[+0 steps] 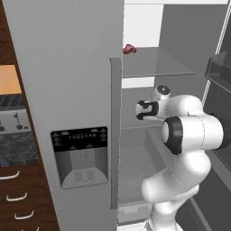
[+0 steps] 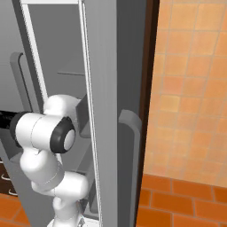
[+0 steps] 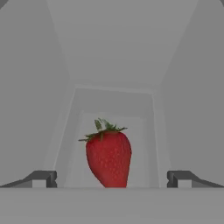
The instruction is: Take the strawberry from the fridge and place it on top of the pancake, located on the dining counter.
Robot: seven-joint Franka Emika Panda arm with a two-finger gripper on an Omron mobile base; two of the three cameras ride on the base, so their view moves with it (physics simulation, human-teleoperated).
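The strawberry (image 3: 108, 157), red with a green leafy cap, lies on its side on a glass shelf deep inside the fridge (image 1: 67, 67). It sits right between my gripper's (image 3: 111, 179) two dark fingertips (image 3: 41, 178), which stand wide apart on either side without touching it. The gripper is open. In the left base view my arm (image 1: 189, 131) reaches into the open right compartment at mid height, past the edge of the shut left door. The pancake and the dining counter are out of view.
A darker, lumpy red item (image 1: 129, 49) lies on the upper glass shelf (image 1: 158, 63). The open fridge door (image 1: 221, 90) with its bins stands close on the right. A water dispenser (image 1: 80, 155) and dark wood drawers (image 1: 20, 198) lie left. Grey fridge walls (image 3: 26, 87) close in around the hand.
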